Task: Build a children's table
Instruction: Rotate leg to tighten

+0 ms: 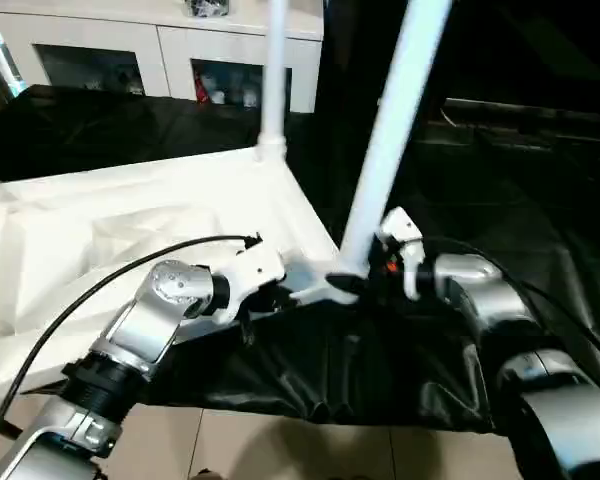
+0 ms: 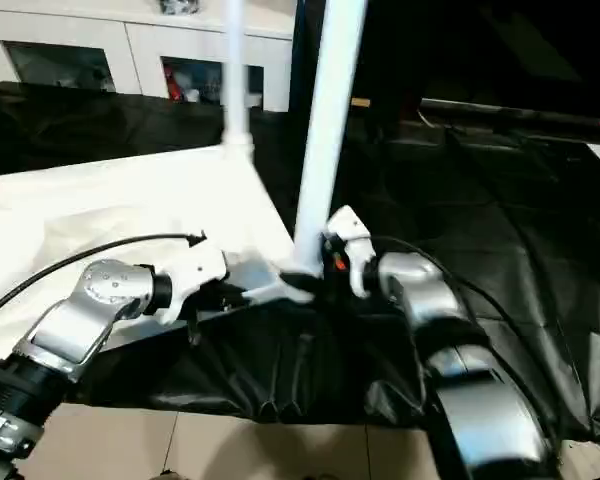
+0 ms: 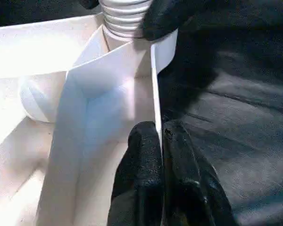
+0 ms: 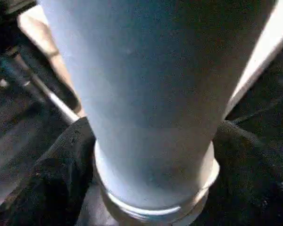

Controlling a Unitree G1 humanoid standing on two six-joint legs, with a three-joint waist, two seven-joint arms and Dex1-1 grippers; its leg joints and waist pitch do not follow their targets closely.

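Tabletop inverted on black sheet; left pincer pinched shut on its near-right rim; right pincer wide around leg base; 2 legs up; light, stiff, slick plastic; grip low near socket.

Smooth white plastic tabletop, faintly glossy. Legs smooth white plastic, ribbed at base. Black cloth, creased, slight sheen. Forearms brushed silver metal. Fingers matt black.

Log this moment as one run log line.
left gripper: shut on white plastic tabletop rim | right gripper: around white tapered tube leg, at corner socket
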